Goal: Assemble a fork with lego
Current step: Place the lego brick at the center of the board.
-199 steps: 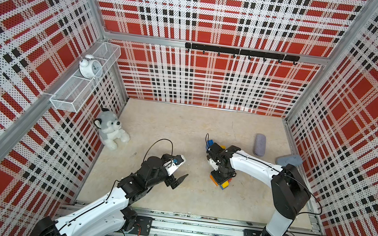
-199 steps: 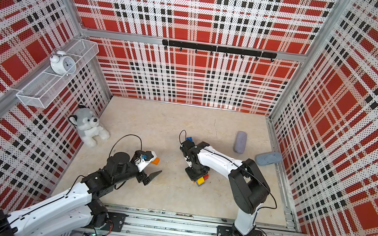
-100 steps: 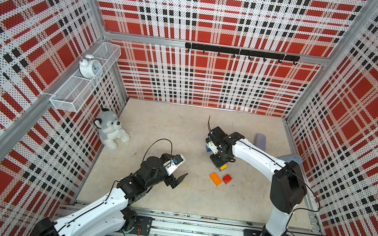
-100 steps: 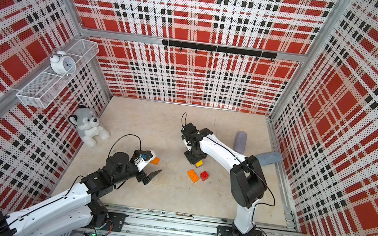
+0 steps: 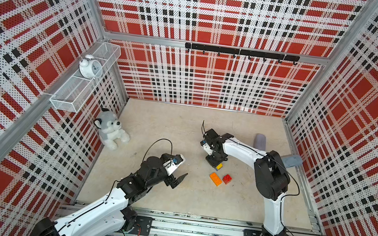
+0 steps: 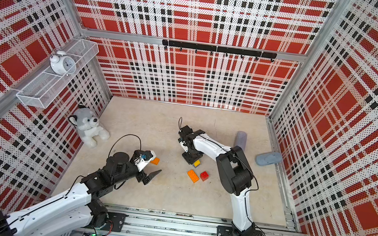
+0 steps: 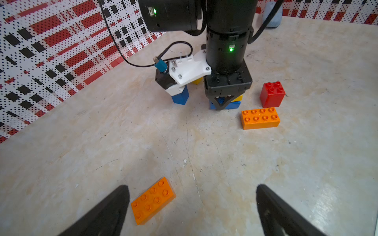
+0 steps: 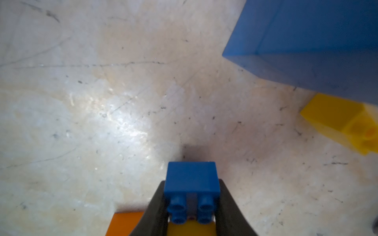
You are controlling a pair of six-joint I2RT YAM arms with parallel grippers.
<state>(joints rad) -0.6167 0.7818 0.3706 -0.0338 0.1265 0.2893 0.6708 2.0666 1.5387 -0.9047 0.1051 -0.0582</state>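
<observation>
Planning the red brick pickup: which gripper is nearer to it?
Right. The right gripper, shut on a small blue brick, sits just beside the red brick with a gap; the left gripper hangs open farther off, by a lone orange brick.

We see both top views bright and evenly lit, with the straight lines of the plaid walls [image 5: 221,16] bowing toward the edges. In the right wrist view, glare whitens 1 patch of the worktop [image 8: 126,130]. A soft shadow lies just beyond the small blue brick [image 8: 191,177]. The big blue brick [image 8: 306,40] and the yellow brick [image 8: 337,118] are blurred. The left wrist view is sharp, with stretched corners.
</observation>
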